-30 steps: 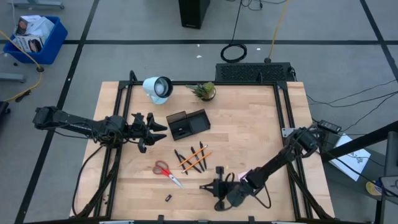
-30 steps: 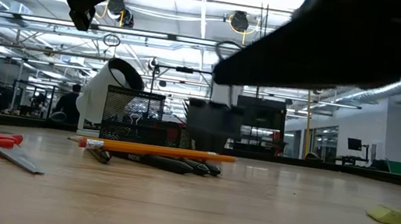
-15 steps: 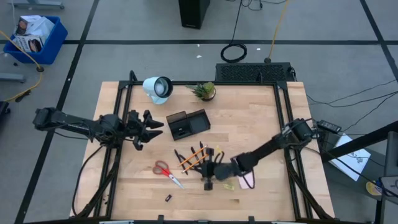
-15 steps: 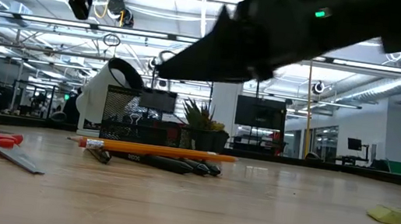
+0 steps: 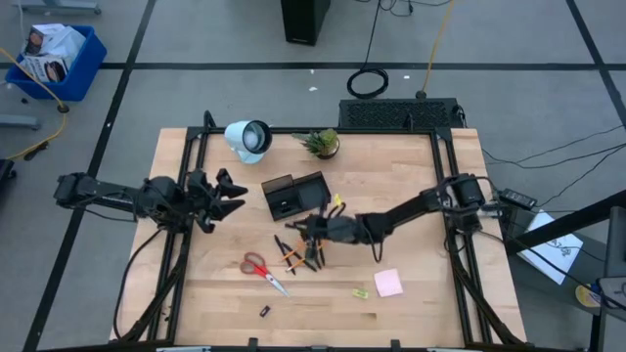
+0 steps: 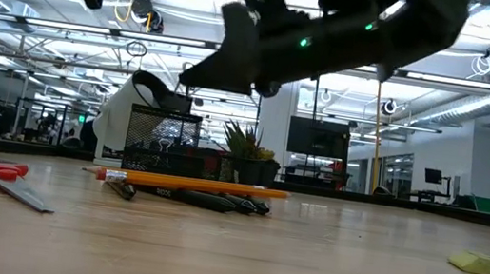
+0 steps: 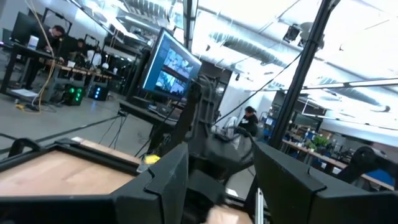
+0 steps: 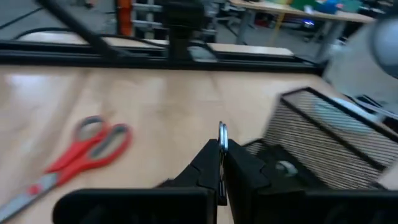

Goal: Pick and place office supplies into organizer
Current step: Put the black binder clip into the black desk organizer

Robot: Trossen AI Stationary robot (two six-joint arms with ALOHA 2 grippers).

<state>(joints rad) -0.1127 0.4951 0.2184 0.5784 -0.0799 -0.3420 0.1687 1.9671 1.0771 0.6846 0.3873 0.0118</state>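
My right gripper (image 5: 303,230) (image 8: 221,149) hangs above the pens (image 5: 298,252), just on the near side of the black mesh organizer (image 5: 295,194) (image 8: 323,134). It is shut on a small thing of which only a silvery wire loop shows. The pens and an orange pencil (image 6: 185,186) lie flat on the table. The red-handled scissors (image 5: 262,270) (image 8: 81,152) lie nearer the left. The pink sticky pad (image 5: 388,283) lies near the front. My left gripper (image 5: 233,193) (image 7: 221,168) is open and holds nothing. It hovers at the table's left, pointing toward the organizer. My right gripper pinches a small thing between its two fingertips. Only its wire loop (image 8: 222,132) sticks out past the fingertips; the fingers hide the rest. The fingers come nearly level from the table's right side. The thing is lifted clear of the table.
A white round lamp (image 5: 248,138) and a small potted plant (image 5: 321,144) stand at the far edge behind the organizer. A yellow bit (image 5: 360,292) lies beside the pad, and a dark bit (image 5: 264,311) lies near the front edge. A black unit (image 5: 401,112) sits behind the table.
My right gripper, staying shut, has swung from the front edge beside the sticky pad toward the far left. It now hangs over the pens by the organizer, and the pad is uncovered. My left gripper has drawn back a little toward the left edge and tipped upward.
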